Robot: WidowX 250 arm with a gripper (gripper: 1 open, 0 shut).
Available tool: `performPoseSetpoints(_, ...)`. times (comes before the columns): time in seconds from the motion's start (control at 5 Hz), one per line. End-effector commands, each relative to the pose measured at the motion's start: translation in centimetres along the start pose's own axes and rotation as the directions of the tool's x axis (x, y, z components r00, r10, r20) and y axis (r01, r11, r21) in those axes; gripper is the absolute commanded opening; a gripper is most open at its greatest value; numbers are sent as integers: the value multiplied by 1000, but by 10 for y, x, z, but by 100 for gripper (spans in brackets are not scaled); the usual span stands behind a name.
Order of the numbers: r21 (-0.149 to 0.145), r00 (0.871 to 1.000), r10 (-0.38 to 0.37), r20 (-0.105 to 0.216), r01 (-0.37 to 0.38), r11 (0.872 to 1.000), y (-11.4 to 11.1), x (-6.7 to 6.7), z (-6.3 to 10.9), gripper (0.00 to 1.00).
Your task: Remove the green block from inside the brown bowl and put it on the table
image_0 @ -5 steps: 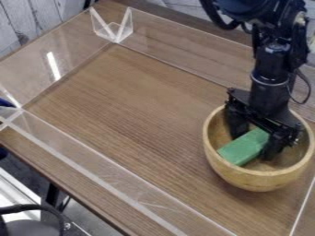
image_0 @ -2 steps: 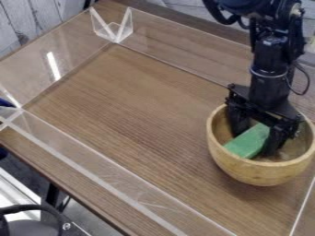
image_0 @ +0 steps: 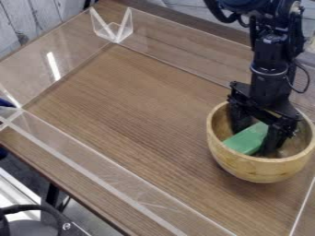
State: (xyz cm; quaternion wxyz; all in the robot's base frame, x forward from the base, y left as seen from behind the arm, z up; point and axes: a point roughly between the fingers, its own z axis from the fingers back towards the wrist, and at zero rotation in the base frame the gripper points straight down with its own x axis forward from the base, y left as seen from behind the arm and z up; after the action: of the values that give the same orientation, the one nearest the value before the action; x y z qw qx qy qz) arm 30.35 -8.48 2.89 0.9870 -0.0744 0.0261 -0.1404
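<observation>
The brown bowl (image_0: pixel 241 164) sits on the table (image_0: pixel 123 111) at the right. Inside it lies the green block (image_0: pixel 248 140), tilted against the bowl's inner wall. My black gripper (image_0: pixel 261 124) reaches straight down into the bowl from above, its fingers spread open on either side of the block's upper end. The fingers hide the far part of the block. I cannot tell whether the fingertips touch the block.
Low clear acrylic walls (image_0: pixel 74 138) edge the tabletop on the left, back and front. A clear corner bracket (image_0: pixel 113 25) stands at the far back. The wide stretch of wood to the left of the bowl holds no objects.
The gripper has moved a little up in the picture. The bowl and block have shifted slightly up and to the right.
</observation>
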Motion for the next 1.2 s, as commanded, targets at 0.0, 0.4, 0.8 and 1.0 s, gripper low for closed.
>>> performPoseSetpoints(0.0,-4,999,-41,-19,41,999,10,0,-6,0)
performPoseSetpoints(0.4,14,1000,-17,-23,17,1000,13,3,-7,0)
performPoseSetpoints(0.8,18,999,-19,34,18,1000,17,4,-4,0)
performPoseSetpoints(1.0,10,999,-20,34,20,1000,13,3,-4,0)
